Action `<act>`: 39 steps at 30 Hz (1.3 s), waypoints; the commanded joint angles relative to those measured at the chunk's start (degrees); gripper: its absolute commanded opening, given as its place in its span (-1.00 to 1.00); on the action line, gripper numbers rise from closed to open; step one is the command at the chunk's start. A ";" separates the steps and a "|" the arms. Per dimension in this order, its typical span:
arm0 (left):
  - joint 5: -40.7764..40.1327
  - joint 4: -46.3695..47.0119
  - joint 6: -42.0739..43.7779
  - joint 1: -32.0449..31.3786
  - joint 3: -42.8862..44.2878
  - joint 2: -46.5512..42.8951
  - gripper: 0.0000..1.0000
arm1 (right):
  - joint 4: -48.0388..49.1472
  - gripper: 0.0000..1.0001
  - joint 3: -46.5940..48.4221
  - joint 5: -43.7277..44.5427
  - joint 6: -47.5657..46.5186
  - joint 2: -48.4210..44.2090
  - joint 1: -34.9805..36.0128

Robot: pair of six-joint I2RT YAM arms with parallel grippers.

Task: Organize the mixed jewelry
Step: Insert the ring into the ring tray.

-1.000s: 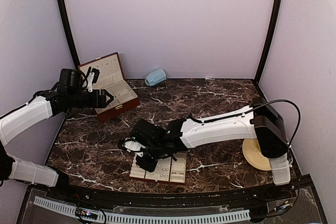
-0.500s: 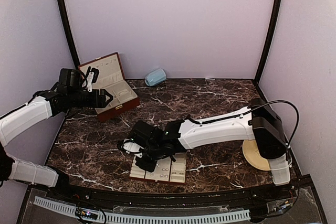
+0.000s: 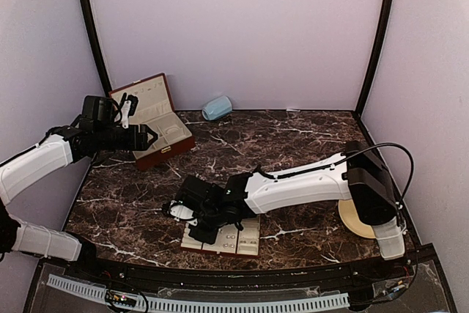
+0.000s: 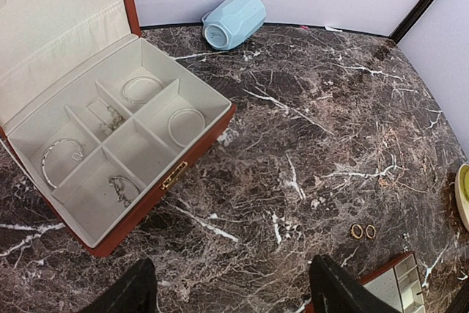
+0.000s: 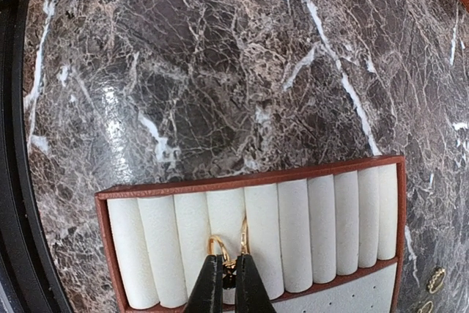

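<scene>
My right gripper (image 5: pixel 224 267) is shut on a small gold ring (image 5: pixel 218 242) and holds it over the white rolls of the cream-lined ring tray (image 5: pixel 249 179). A second gold loop (image 5: pixel 244 231) stands edge-on in the slot between two rolls, right at the fingertips. In the top view the right gripper (image 3: pixel 204 226) is low over the tray's left end (image 3: pixel 250 237). Two more gold rings (image 4: pixel 363 231) lie on the marble beside the tray corner (image 4: pixel 401 282). My left gripper (image 4: pixel 234 295) is open and empty, raised near the red-brown box (image 4: pixel 157 185).
The open red-brown box (image 3: pixel 157 119) at the back left holds several bracelets in its compartments. A light blue cup (image 3: pixel 217 108) lies on its side by the back wall. A yellow plate (image 3: pixel 355 219) sits at the right, beside the right arm's base.
My right gripper has shifted slightly left and lower over the tray's left end. The left arm has not moved.
</scene>
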 commanded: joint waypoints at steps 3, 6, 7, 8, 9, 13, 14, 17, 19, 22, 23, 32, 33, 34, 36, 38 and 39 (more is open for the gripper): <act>-0.16 0.73 0.72 0.29 -0.95 -1.46 0.49 | -1.96 -0.98 1.28 3.73 -1.86 0.05 0.74; -0.17 0.72 0.69 0.28 -0.95 -1.46 0.49 | -1.79 -0.98 1.52 3.71 -2.37 0.04 0.76; -0.17 0.75 0.70 0.28 -0.95 -1.46 0.49 | -1.79 -0.98 1.61 3.58 -2.49 0.23 0.77; -0.22 0.77 0.70 0.28 -0.95 -1.46 0.49 | -1.89 -0.98 1.74 3.44 -2.61 0.46 0.81; -0.24 0.77 0.70 0.28 -0.95 -1.39 0.49 | -2.15 -0.98 1.87 3.28 -2.74 0.67 0.84; -0.08 0.78 0.70 0.28 -0.95 -1.28 0.49 | -2.57 -0.99 1.83 3.10 -3.42 1.25 1.09; -0.09 0.78 0.70 0.28 -0.95 -1.28 0.49 | -2.58 -0.99 1.79 2.89 -3.52 1.31 1.12; 0.03 0.80 0.70 0.29 -0.95 -1.13 0.50 | -2.77 -0.98 2.02 2.28 -3.84 1.81 1.44; 0.04 0.78 0.70 0.30 -0.95 -1.13 0.49 | -3.21 -0.98 2.56 1.95 -3.98 2.45 1.59; 0.08 0.78 0.70 0.28 -0.95 -1.18 0.50 | -3.13 -0.98 2.91 1.83 -4.12 3.04 1.81; 0.15 0.78 0.70 0.28 -0.95 -1.23 0.50 | -3.06 -0.97 3.07 1.81 -4.17 3.22 1.89; -0.01 0.80 0.60 0.28 -0.99 -1.52 0.50 | -4.03 -0.82 3.58 3.08 -4.45 3.47 2.08; 0.00 0.78 0.61 0.28 -0.96 -1.57 0.50 | -3.88 -0.77 3.57 3.15 -4.38 3.20 2.06; 0.00 0.78 0.57 0.28 -0.95 -1.55 0.50 | -3.65 -0.70 3.68 3.10 -4.31 2.93 2.03; 0.05 0.70 0.61 0.30 -1.01 -1.65 0.50 | -3.58 -0.58 4.41 2.67 -4.01 2.72 2.05; -0.04 0.69 0.61 0.33 -1.11 -1.82 0.50 | -3.55 -0.51 5.29 2.67 -3.58 2.58 2.08; -0.19 0.69 0.61 0.29 -1.12 -1.86 0.50 | -3.78 -0.49 5.71 2.64 -3.45 2.52 2.08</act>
